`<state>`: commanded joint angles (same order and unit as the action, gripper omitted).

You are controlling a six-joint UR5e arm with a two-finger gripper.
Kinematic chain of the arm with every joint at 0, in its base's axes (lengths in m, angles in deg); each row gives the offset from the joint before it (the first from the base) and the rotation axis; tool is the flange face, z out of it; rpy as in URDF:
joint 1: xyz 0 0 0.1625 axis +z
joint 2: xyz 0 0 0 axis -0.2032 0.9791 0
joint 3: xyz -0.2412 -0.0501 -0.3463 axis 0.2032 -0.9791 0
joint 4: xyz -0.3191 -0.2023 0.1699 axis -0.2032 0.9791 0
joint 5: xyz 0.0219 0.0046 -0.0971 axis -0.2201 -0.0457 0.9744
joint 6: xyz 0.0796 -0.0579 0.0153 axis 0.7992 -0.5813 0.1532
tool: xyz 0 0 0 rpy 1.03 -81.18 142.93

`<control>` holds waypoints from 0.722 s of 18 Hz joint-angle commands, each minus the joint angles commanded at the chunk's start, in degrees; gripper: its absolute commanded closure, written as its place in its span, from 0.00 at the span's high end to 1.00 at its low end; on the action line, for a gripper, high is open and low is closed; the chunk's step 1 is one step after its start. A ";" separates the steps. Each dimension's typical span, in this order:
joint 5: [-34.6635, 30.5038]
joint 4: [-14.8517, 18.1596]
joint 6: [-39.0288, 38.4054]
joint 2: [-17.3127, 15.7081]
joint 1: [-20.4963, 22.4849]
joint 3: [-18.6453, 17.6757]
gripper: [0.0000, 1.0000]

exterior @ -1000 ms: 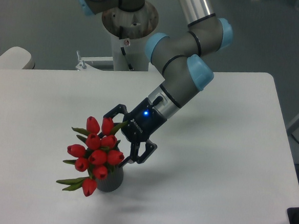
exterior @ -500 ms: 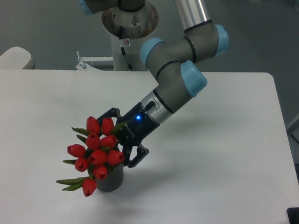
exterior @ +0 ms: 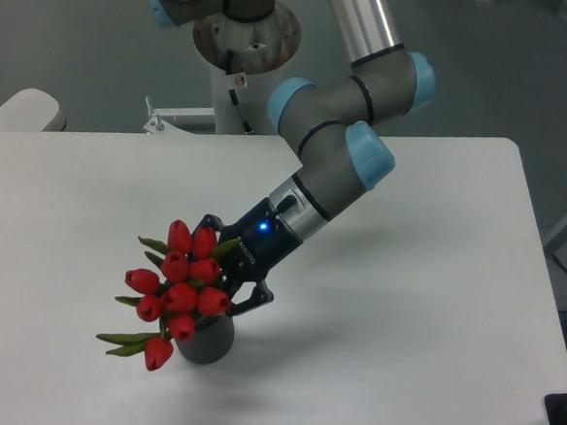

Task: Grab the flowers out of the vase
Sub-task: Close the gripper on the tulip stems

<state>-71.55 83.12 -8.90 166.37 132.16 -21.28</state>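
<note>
the flowers [exterior: 176, 285] sit in the vase [exterior: 207, 340] near the front left of the white table [exterior: 423, 310], leaning left. the gripper [exterior: 222, 284] has closed in around the right side of the bunch, its fingers pinched on the stems just above the rim. half a second ago its jaws stood wider and the tulips were more upright. a blue light glows on its body; the lettering there reads ROBOTIQ.
</note>
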 joint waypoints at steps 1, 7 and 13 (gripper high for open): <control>0.00 0.00 -0.09 0.00 0.09 0.00 0.47; 0.26 0.00 -1.14 -0.70 0.17 0.62 0.46; 2.02 0.09 -6.67 -3.60 0.53 1.14 0.46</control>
<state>-69.53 83.21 -15.56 162.77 132.68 -20.14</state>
